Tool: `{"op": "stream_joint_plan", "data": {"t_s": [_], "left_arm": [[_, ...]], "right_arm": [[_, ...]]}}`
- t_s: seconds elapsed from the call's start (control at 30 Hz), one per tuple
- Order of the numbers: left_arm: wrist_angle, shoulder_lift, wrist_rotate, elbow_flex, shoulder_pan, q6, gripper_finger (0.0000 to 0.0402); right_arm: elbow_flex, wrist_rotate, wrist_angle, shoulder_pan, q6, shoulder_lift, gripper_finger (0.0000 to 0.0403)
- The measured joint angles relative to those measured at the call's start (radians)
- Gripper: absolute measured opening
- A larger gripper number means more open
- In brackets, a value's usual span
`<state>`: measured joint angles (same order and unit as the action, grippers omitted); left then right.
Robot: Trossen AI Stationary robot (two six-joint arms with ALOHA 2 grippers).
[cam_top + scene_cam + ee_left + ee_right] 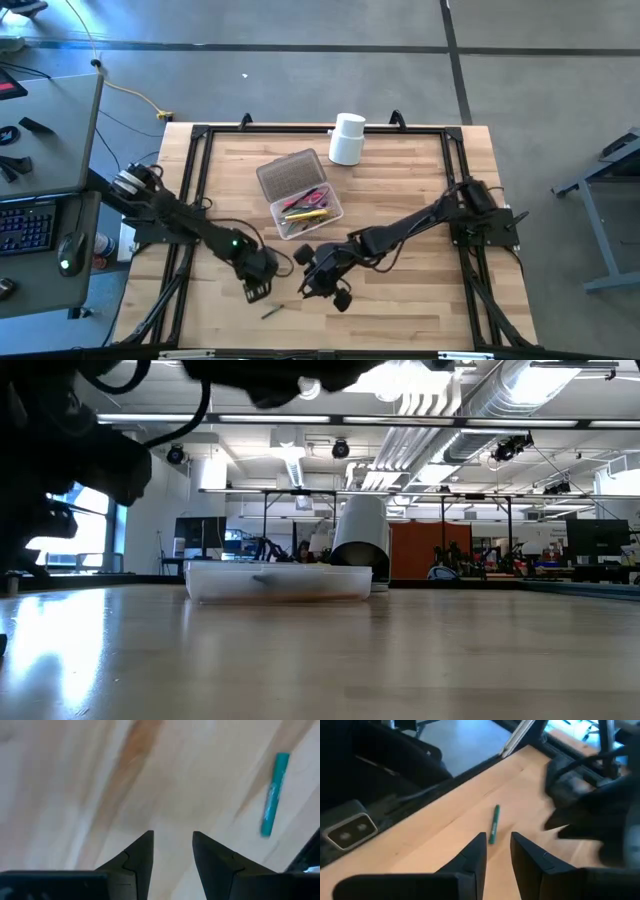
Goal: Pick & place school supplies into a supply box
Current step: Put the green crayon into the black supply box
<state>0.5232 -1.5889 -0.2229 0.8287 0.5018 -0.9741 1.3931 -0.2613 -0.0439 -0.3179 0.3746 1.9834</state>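
Observation:
The supply box (300,196) is a clear case, its ribbed lid (286,171) hinged open toward the far side, and it rests flat mid-table; pink, yellow and red pens (306,204) lie inside. One green pen (272,312) lies flat on the wood near the front edge. It also shows in the left wrist view as a green pen (274,795) and in the right wrist view as a green pen (493,824). My left gripper (257,291) hovers open just beyond that pen, with bare wood between its fingers (142,851). My right gripper (310,287) is nearly closed to the pen's right and points at it.
A white cylindrical container (347,138) stands at the far edge behind the box and shows behind the box (280,582) in the low view. Black rails (195,170) frame the table. A desk with a keyboard (25,225) stands off the left side. My two grippers are close together.

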Motion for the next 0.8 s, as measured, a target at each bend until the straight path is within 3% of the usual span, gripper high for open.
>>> {"op": "stream_joint_plan", "data": {"t_s": [0.1, 0.23, 0.37, 0.6, 0.8], "left_arm": [[0.159, 0.066, 0.031, 0.003, -0.014, -0.025, 0.0172], [0.33, 0.183, 0.164, 0.003, -0.009, -0.103, 0.0172], [0.419, 0.331, 0.251, 0.003, -0.004, -0.163, 0.0172], [0.445, 0.59, 0.43, 0.005, -0.005, -0.165, 0.0172], [0.412, 0.737, 0.504, 0.005, -0.005, -0.161, 0.0172]], "right_arm": [[0.0, 0.024, -0.065, 0.0, 0.012, 0.055, 0.0071], [0.0, 0.045, -0.163, 0.002, 0.014, 0.112, 0.0071], [0.0, -0.008, -0.266, 0.002, 0.003, 0.145, 0.0071], [0.0, -0.082, -0.365, 0.003, -0.034, 0.177, 0.0072], [0.024, -0.09, -0.432, 0.006, -0.044, 0.211, 0.0092]]}}
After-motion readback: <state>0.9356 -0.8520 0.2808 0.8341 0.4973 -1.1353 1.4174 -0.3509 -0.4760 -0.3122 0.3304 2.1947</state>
